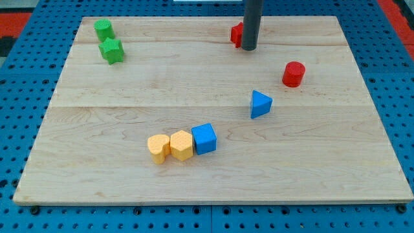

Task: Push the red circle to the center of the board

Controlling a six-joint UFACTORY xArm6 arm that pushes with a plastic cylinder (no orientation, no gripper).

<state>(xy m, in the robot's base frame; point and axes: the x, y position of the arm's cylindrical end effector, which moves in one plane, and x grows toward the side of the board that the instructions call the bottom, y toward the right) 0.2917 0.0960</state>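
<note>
Yellow blocks are sitting nearest the camera, with my tip standing far back by a red block.

Two yellow blocks (157,148) (182,144) are lying side by side at the view's lower middle, the right one touching a blue cube (204,138). A blue triangle (260,104) is resting further up and to the right. The red circle (293,74) is standing upright toward the view's right, above the triangle, apart from everything. My tip (249,48) is touching down near the board's (323,181) top edge, just right of another red block (237,33), partly hiding it. Two green blocks (103,29) (112,50) are sitting at the top left, close together. No jaws are showing: the arm is ending in a plain rod.
</note>
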